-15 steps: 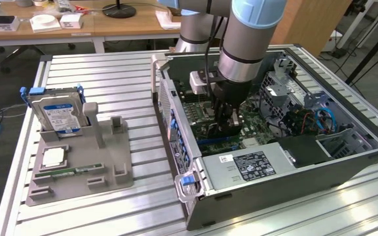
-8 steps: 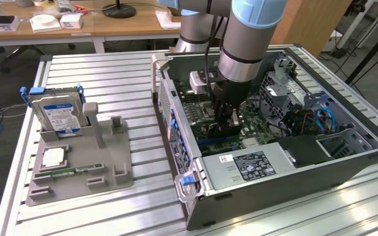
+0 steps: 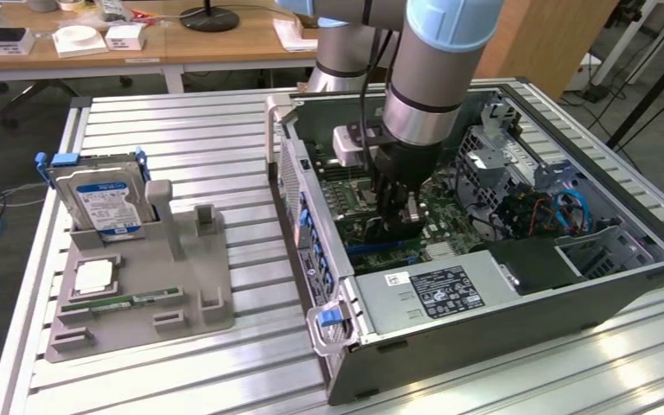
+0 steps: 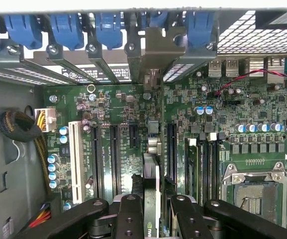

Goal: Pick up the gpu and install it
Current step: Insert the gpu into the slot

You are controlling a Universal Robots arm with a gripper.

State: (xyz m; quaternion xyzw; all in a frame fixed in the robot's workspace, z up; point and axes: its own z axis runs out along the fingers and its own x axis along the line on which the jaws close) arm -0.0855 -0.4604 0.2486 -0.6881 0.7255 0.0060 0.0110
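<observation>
The gpu [image 4: 153,149] appears edge-on in the wrist view, a thin card with its silver bracket [image 4: 159,50] up against the rear slot openings of the case. My gripper [image 4: 152,215] is shut on the card, one black finger [image 4: 128,214] on each side of it. The card stands upright over the green motherboard [image 4: 118,104], in line with a long black expansion slot; whether it is seated I cannot tell. In the exterior view my gripper [image 3: 401,212] reaches down into the open computer case [image 3: 494,298], with the dark gpu [image 3: 393,230] under it.
Blue slot latches [image 4: 66,27] line the case's rear wall. A CPU socket [image 4: 255,191] and memory slots lie beside the card. The power supply [image 3: 442,290] fills the case's near end. On the exterior view's left, a grey holder [image 3: 182,294] carries a hard drive [image 3: 99,194] and a RAM stick [image 3: 124,303].
</observation>
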